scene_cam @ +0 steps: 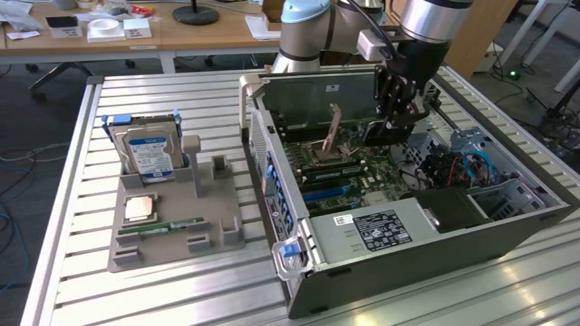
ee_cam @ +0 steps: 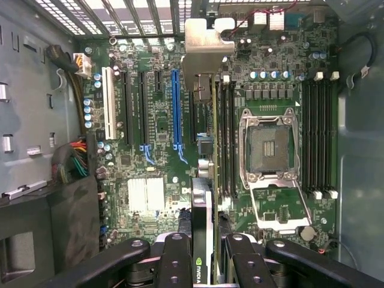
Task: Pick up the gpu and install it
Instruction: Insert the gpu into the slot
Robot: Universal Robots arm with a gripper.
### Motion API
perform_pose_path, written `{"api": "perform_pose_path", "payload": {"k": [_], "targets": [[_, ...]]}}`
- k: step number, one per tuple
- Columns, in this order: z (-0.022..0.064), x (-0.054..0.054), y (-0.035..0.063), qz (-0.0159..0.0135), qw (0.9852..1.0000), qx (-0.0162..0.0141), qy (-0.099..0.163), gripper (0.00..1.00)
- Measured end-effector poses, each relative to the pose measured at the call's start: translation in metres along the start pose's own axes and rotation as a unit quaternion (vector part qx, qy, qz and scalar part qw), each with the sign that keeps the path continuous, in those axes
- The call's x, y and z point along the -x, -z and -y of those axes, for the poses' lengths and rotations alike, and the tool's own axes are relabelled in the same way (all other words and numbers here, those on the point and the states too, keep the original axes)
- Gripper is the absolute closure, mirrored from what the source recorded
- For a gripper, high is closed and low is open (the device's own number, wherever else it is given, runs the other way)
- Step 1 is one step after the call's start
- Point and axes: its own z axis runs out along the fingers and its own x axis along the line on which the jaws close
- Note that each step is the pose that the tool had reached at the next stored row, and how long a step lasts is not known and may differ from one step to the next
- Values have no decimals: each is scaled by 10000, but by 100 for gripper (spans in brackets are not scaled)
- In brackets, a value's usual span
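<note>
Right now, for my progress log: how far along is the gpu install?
Done: the pick-up; the gpu is clamped edge-on in the hand. In hand: it hangs over the motherboard inside the open case. Left: seating it; the long blue slot is empty and the card does not look pressed into any slot.

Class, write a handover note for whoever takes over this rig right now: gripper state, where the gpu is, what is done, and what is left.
Gripper: shut on the gpu, which it holds edge-on with the metal bracket at the far end from the fingers.
Where: inside the open computer case, above the motherboard, near the long blue slot.
Done: gpu picked up and brought into the case.
Left: it does not look seated in any slot yet.
Hard drive and memory stick sit in the grey holder outside the case.
</note>
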Motion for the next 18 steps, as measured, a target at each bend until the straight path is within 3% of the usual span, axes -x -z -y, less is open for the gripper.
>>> {"api": "perform_pose_path", "payload": {"k": [18], "targets": [[-16, -1, -42, 3, 10000, -1, -1, 74]]}}
